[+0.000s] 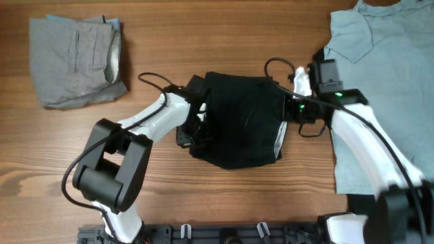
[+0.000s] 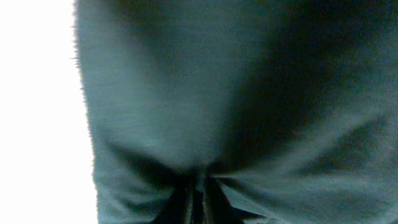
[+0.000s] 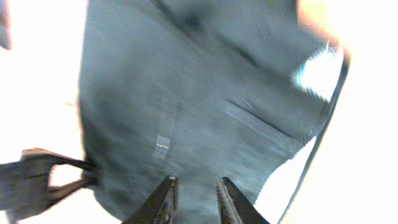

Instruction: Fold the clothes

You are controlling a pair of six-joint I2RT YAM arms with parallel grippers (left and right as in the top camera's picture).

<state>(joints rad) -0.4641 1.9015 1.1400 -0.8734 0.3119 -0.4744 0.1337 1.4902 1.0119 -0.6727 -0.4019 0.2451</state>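
Note:
The black shorts (image 1: 241, 120) lie folded into a compact shape in the middle of the table. My left gripper (image 1: 201, 122) is at their left edge. In the left wrist view it (image 2: 200, 194) is shut on a pinch of the dark cloth (image 2: 217, 93), which gathers into creases at the fingertips. My right gripper (image 1: 290, 108) is at the shorts' right edge. In the right wrist view it (image 3: 196, 186) stands open, its fingers apart over the cloth (image 3: 186, 93). A grey folded garment (image 1: 78, 59) lies at the far left. A light blue T-shirt (image 1: 380, 68) is spread at the right.
The right arm reaches across the light blue T-shirt. Black cables (image 1: 152, 80) loop in the air beside each wrist. The arms' base rail (image 1: 224, 234) runs along the near edge.

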